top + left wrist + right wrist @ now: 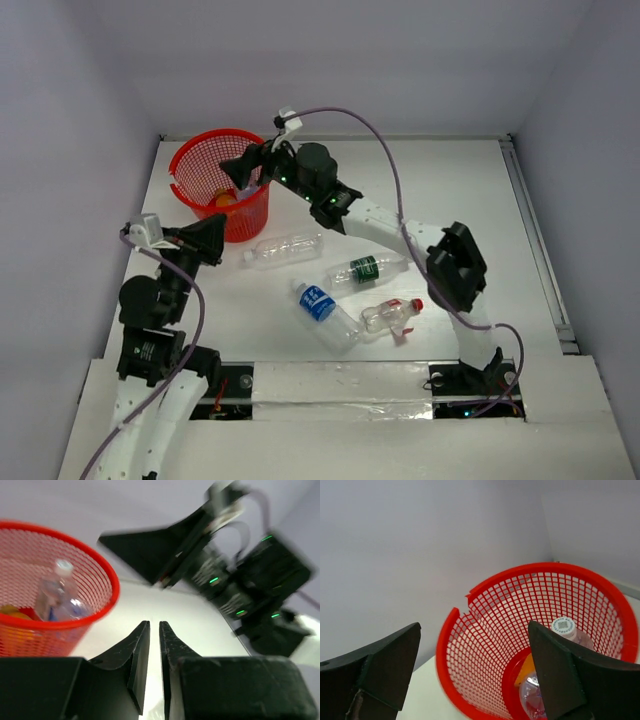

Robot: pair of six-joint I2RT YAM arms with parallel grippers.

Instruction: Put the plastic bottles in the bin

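The red mesh bin (190, 152) stands at the back left and holds an orange object (226, 198) and a clear white-capped bottle (564, 626). My right gripper (243, 170) hangs open and empty over the bin's rim (445, 645). My left gripper (205, 240) is shut and empty, low beside the bin's near side (107, 575). Several bottles lie on the table: an unlabelled clear one (285, 249), a green-labelled one (366, 270), a blue-labelled one (325, 312) and a red-capped one (390, 315).
White walls close in the table at the back and both sides. The right arm (400, 232) stretches diagonally across the table above the lying bottles. A metal rail (535, 250) runs along the right edge.
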